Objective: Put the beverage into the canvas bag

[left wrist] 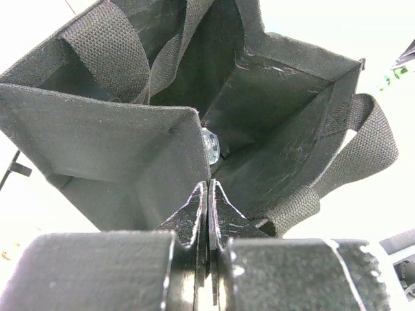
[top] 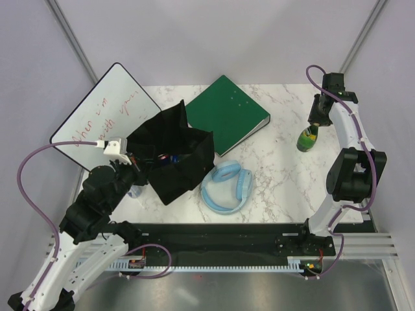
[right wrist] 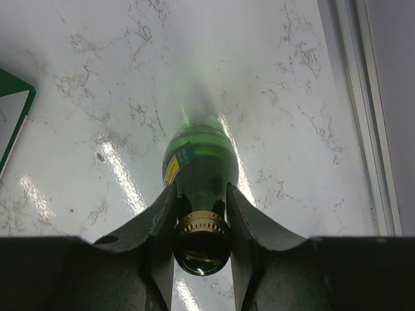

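Note:
The beverage is a green glass bottle [top: 305, 140] with a gold cap, upright at the table's right side. My right gripper [top: 314, 124] is shut on its neck, one finger on each side just below the cap; the right wrist view shows the bottle [right wrist: 200, 162] between the fingers of that gripper [right wrist: 201, 202]. I cannot tell whether its base touches the table. The black canvas bag [top: 170, 152] stands open at centre left. My left gripper [top: 134, 163] is shut on the bag's near rim. The left wrist view looks into the bag [left wrist: 272, 97] past the closed fingertips of that gripper [left wrist: 208, 189].
A green binder [top: 227, 113] lies behind the bag. A whiteboard [top: 107, 113] leans at the far left. Blue headphones [top: 227, 188] lie to the right of the bag. A small clear object [left wrist: 211, 146] shows inside the bag. The table's metal rail [right wrist: 369, 129] is to the bottle's right.

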Controlling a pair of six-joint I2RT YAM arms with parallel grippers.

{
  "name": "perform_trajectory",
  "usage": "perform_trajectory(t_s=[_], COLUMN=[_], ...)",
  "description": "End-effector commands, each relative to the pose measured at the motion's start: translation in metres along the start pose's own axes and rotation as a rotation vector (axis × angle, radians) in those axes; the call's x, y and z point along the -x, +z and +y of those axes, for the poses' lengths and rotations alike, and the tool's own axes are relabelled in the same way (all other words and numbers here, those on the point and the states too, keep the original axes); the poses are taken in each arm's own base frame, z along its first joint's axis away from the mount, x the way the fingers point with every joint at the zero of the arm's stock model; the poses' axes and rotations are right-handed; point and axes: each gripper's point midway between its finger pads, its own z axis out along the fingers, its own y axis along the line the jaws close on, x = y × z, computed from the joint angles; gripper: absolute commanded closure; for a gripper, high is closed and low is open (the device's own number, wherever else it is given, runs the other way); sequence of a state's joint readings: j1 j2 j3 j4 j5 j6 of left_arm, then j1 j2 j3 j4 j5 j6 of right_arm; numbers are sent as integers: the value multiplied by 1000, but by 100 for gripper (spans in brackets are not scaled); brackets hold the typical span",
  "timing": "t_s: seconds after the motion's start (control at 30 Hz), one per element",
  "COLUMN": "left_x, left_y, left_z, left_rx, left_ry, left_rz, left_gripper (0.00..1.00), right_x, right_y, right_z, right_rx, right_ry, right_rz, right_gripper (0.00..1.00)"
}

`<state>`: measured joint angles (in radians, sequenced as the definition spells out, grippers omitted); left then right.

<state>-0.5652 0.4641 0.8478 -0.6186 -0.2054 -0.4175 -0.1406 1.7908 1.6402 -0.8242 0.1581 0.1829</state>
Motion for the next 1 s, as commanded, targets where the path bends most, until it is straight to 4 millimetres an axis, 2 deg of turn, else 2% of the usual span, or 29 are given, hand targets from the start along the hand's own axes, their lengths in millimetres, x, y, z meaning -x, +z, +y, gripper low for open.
perform_trajectory(t_s=[0.0, 0.07, 0.1, 0.13, 0.17, 0.2, 0.3, 0.4, 0.57, 0.73, 0.97], left_x=[9, 9, 9, 8, 7, 8, 8, 9, 10, 9, 11], left_y=[3, 4, 5, 6, 7, 6, 6, 6, 5, 5, 4], left_z=[0, 0, -1, -1, -1, -1, -2, -2, -1, 0, -1], left_rx=[7, 8, 7, 8, 9, 6, 1, 2, 3, 6, 6], left_ry=[30, 34, 34, 31, 32, 29, 25, 29, 30, 25, 25], left_rz=[-26, -22, -21, -18, -17, -19, -23, -25, -29, -32, -35], left_gripper=[98, 98, 98, 98, 98, 98, 98, 98, 98, 98, 98], right_x=[14, 15, 16, 14, 12, 9, 2, 5, 10, 7, 1], right_y=[-13, -19, -22, -22, -20, -19, -19, -23, -27, -32, -24], right_z=[1, 4, 5, 7, 6, 7, 3, -1, 4, 2, 0], right_rx=[15, 21, 30, 38, 37, 41, 23, 6, 38, 32, 15], right_ry=[-2, 3, 4, 1, 0, -4, -13, -12, -11, -12, -22], right_rz=[-44, -52, -53, -41, -30, -20, -15, -33, -47, -48, -15], right_gripper=[96, 100, 97, 90, 79, 63, 55, 53, 45, 46, 45])
